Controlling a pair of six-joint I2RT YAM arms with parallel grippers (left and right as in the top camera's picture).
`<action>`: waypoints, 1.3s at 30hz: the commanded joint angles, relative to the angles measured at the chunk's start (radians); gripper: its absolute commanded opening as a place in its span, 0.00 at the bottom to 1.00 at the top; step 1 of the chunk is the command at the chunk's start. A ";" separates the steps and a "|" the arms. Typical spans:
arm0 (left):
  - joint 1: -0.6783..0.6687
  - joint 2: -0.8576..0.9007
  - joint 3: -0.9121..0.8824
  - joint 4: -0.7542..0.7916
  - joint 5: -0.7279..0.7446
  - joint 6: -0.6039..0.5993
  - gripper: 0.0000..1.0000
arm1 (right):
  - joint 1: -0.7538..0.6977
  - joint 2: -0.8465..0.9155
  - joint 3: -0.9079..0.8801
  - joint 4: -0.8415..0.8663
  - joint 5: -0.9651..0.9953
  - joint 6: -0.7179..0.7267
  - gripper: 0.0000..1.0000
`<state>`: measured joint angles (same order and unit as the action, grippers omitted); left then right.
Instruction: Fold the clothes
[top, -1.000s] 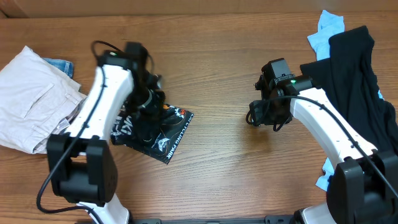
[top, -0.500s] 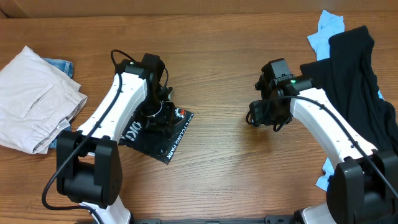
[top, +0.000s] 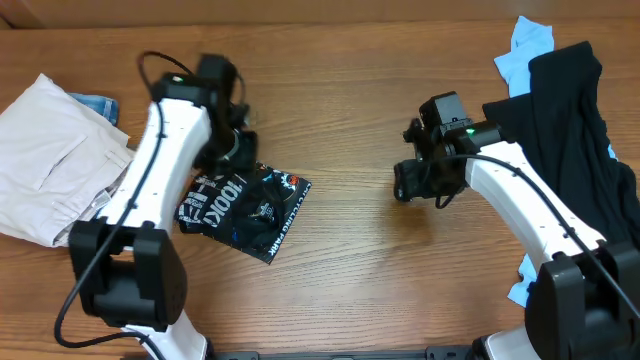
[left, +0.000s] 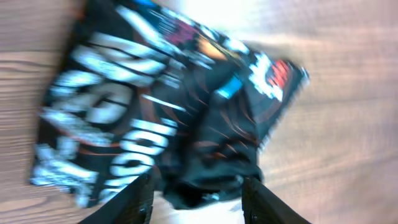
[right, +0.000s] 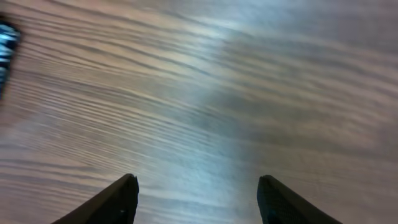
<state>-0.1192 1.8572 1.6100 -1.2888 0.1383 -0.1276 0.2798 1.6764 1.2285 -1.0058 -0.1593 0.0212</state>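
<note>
Blurry shirt (left: 155, 106) (left wrist view)

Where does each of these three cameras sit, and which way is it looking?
Overhead: fixed above the table, looking straight down; left arm and right arm show, the left gripper by the black printed shirt, the right gripper over bare wood.
Left wrist: on the left arm, looking down past its own open gripper at the shirt.
Right wrist: on the right arm, looking past its open gripper at bare table; the shirt's edge shows top left.
Shared: overhead and left wrist both show the shirt's white lettering.
</note>
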 joint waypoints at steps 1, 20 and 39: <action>0.079 -0.019 0.017 0.007 -0.034 -0.079 0.50 | 0.064 -0.020 0.024 0.056 -0.111 -0.029 0.66; 0.251 -0.013 -0.341 0.309 -0.115 -0.080 0.59 | 0.422 0.109 0.024 0.511 -0.228 -0.026 0.75; 0.251 -0.013 -0.429 0.375 -0.037 -0.090 0.60 | 0.507 0.259 0.022 0.691 -0.198 -0.048 0.63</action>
<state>0.1291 1.8572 1.1950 -0.9161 0.0746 -0.2008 0.7723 1.8950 1.2312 -0.3210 -0.3599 -0.0082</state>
